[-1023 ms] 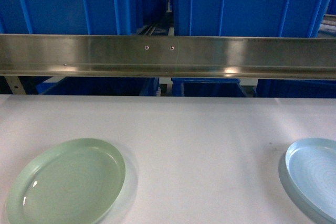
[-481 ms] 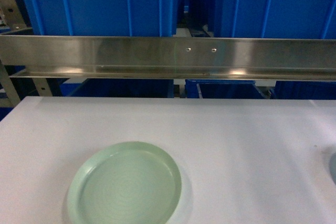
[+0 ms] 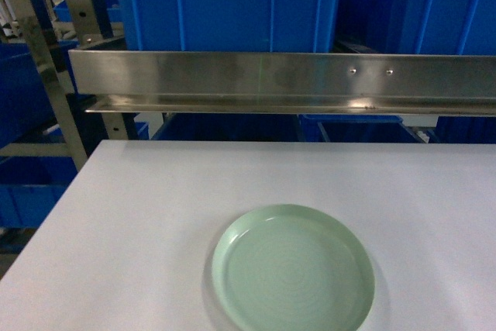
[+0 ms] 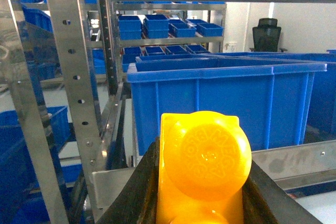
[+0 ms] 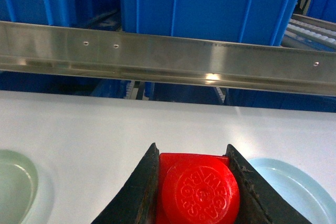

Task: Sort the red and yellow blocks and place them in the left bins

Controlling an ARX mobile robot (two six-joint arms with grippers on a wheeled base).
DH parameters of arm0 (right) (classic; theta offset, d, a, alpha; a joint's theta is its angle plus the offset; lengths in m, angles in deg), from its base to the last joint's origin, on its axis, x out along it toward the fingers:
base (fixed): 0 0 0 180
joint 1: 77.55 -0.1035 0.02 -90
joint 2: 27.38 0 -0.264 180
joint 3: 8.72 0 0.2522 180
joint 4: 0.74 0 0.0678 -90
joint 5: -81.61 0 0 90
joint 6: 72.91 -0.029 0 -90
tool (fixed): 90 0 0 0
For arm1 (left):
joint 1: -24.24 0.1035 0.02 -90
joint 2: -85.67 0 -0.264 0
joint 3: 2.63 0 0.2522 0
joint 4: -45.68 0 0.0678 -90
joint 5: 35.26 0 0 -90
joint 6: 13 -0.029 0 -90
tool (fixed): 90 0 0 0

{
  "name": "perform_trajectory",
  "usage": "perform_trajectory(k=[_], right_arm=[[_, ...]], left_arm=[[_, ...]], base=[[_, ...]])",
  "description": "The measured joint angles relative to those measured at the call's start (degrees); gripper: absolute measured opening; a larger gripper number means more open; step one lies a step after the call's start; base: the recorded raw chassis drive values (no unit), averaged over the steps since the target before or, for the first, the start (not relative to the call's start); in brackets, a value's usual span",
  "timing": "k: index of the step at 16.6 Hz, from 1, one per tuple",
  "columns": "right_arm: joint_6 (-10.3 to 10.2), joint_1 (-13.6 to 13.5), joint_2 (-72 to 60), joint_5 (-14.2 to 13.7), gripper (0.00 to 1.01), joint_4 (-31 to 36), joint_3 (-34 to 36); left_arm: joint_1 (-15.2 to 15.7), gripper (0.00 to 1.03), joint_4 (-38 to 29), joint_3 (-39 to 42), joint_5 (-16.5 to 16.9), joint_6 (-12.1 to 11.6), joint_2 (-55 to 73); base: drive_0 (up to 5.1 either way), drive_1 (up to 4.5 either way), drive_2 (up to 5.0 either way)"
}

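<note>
My left gripper is shut on the orange-yellow block, whose round studs face the camera. It is raised in front of a large deep blue bin on the rack. My right gripper is shut on the red block, low over the white table. In the head view two big blue bins stand behind a steel rail. Neither gripper nor block shows in the head view.
A green plate lies on the white table, near its front. A pale-blue plate sits right of the red block. The table's left edge and a perforated steel rack upright are at the left. Smaller blue bins fill the far shelves.
The head view has swung left. The green plate has slid rightward in it, the pale-blue plate has left it, and the rack upright and table's left edge have come into sight.
</note>
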State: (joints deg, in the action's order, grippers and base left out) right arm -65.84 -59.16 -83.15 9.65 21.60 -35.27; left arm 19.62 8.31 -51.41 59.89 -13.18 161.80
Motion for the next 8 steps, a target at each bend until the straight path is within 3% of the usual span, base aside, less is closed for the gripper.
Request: perform_trajectory(k=[5,8], right_arm=[[0.00,0.00,0.00,0.00,0.29,0.26,0.02],[0.02,0.00,0.00,0.00,0.29,0.33,0.02]], left_arm=[[0.00,0.28,-0.15,0.00,0.02,0.00,0.00],[0.00,0.28,-0.13,0.00,0.00,-0.02,0.00]], base=[[-4.8,1.06,3.6],[-5.0,2.48,2.5]])
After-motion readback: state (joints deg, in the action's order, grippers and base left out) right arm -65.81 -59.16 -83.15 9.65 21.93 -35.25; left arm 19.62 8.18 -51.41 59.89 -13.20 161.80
